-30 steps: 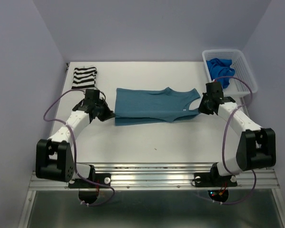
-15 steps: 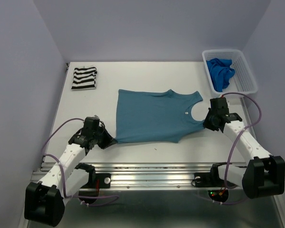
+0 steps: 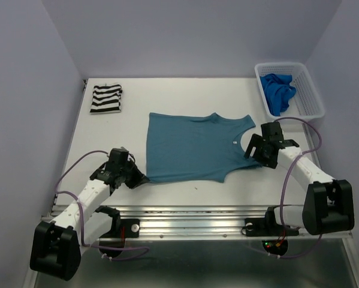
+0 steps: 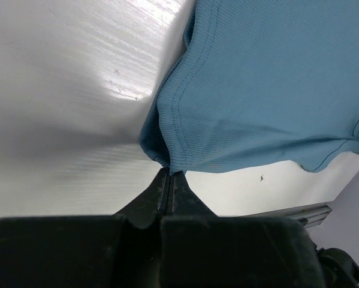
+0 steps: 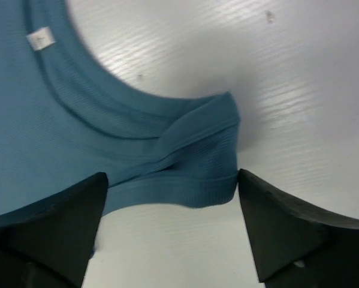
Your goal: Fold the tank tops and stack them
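Looks down on a glossy white table (image 3: 185,90), faintly streaked and catching glare, boxed in by plain lavender walls (image 3: 185,36) at the back and both sides and edged along the near side by a metal rail (image 3: 197,212). Finds the teal tank top (image 3: 194,147) spread flat mid-table, near-left hem corner pinched tight in the clamped left gripper (image 3: 144,179), right shoulder strap lying loose on the surface between the parted fingers of the right gripper (image 3: 251,150), which grips nothing. Places the striped tank top (image 3: 106,99) folded at the far-left corner and the royal blue tank top (image 3: 277,91) bunched in the white basket (image 3: 311,99) at the far right.
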Available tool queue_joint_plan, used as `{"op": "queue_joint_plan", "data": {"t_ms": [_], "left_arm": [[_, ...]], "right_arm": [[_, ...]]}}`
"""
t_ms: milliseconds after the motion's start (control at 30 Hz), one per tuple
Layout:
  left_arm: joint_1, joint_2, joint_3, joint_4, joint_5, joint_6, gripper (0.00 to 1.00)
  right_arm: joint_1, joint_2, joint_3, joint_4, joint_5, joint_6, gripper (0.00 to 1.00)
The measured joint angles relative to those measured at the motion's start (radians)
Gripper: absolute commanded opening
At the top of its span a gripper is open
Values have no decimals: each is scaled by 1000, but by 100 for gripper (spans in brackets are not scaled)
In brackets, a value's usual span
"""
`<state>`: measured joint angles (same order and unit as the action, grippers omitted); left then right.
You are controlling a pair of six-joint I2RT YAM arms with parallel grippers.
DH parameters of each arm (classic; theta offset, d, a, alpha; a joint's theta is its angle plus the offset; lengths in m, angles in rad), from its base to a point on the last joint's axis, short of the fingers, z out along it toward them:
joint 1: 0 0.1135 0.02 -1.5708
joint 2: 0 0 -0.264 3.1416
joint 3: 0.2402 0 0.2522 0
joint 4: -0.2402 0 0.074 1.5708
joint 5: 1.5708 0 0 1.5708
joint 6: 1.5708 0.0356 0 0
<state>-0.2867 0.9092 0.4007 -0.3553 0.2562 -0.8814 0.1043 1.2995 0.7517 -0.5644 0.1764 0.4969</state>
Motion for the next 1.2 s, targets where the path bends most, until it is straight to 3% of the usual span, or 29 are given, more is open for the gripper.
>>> {"op": "queue_joint_plan", "data": {"t_ms": [100, 200, 233, 300, 333, 367, 600, 767, 867, 1000, 1100, 1133, 1200], "left_arm": [[0, 1, 0, 16, 1, 0, 4], [-3, 15, 0, 27, 0, 2, 36], [-5, 23, 0, 27, -2, 1, 59], [-6, 33, 0, 21, -6, 5, 77], [-6, 34, 0, 14, -8, 0, 95], [-7, 34, 0, 9, -13, 0, 99], [-7, -31, 8, -55, -62, -19, 99], [-7, -26, 10, -64, -79, -21, 99], [-7, -10, 10, -64, -81, -21, 99], [-7, 0, 7, -40, -77, -24, 98], [-7, 11, -3, -8, -61, -29, 83], [-7, 17, -10, 6, -53, -32, 70], [-7, 21, -20, 18, -43, -33, 58]], "right_arm": [[0, -105, -15, 21, -114, -33, 100], [3, -253, -29, 36, -235, -56, 100], [4, -294, -29, 36, -267, -61, 100], [14, -351, -29, 40, -325, -70, 100], [20, -364, -29, 39, -348, -74, 100], [24, -369, -31, 39, -364, -74, 100], [69, -363, -62, -13, -351, -63, 100], [430, -280, -62, -9, -222, -37, 100], [545, -223, -72, 10, -182, -19, 100], [603, -195, -134, 81, -147, 2, 100], [633, -172, -173, 155, -131, -4, 95], [638, -163, -181, 182, -130, -10, 89], [643, -143, -192, 236, -127, -21, 79]]}}
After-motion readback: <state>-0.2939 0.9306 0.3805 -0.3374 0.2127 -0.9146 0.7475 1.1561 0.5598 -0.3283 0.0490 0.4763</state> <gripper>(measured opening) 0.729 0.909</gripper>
